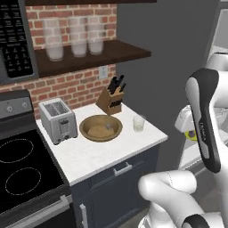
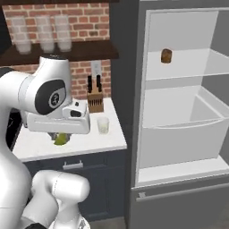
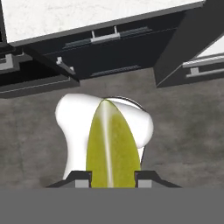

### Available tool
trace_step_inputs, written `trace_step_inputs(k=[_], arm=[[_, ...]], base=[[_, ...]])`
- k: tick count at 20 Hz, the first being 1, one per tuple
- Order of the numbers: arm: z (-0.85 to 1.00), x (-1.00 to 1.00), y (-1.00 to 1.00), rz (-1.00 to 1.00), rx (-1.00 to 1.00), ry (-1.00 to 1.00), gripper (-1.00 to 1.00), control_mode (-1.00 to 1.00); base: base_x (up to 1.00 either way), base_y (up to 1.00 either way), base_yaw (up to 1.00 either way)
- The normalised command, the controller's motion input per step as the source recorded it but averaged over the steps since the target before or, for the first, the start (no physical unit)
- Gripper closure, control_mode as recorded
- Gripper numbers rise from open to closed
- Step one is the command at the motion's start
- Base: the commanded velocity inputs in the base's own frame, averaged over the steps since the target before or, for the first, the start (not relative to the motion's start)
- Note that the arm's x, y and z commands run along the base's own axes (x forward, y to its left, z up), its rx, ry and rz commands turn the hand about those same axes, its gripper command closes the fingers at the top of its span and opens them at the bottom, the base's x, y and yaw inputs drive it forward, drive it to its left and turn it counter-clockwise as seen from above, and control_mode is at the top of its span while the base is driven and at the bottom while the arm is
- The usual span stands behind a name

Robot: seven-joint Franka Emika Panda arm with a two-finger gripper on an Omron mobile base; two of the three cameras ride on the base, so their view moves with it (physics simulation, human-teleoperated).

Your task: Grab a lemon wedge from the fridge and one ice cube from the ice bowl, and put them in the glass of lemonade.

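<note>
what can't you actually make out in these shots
- Gripper: fingers cut off by the hand view's bottom, though shut on the lemon wedge.
- Ice cube: small and pale in the ice bowl, exact shape unclear, left base view.
- Glass of lemonade: liquid level unclear, small.

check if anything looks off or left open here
The fridge stands wide open, a brown lump on its upper shelf. Otherwise nothing spilled or askew; the gripper holds the lemon wedge over the floor.

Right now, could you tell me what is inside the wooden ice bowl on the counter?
The ice bowl shows one small pale ice cube near its far right side; the near rim hides a strip of its floor.
</note>
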Motion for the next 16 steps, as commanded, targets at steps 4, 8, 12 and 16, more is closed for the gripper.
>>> trace_step_inputs(k=[4,8,12,16], arm=[[0.00,0.00,0.00,0.00,0.00,0.00,1.00,1.00],[0.00,0.00,0.00,0.00,0.00,0.00,1.00,1.00],[0.00,0.00,0.00,0.00,0.00,0.00,1.00,1.00],[0.00,0.00,0.00,0.00,0.00,0.00,1.00,1.00]], base=[[0.53,0.01,-0.01],[0.43,0.00,-0.01],[0.55,0.01,-0.01],[0.66,0.02,0.00]])
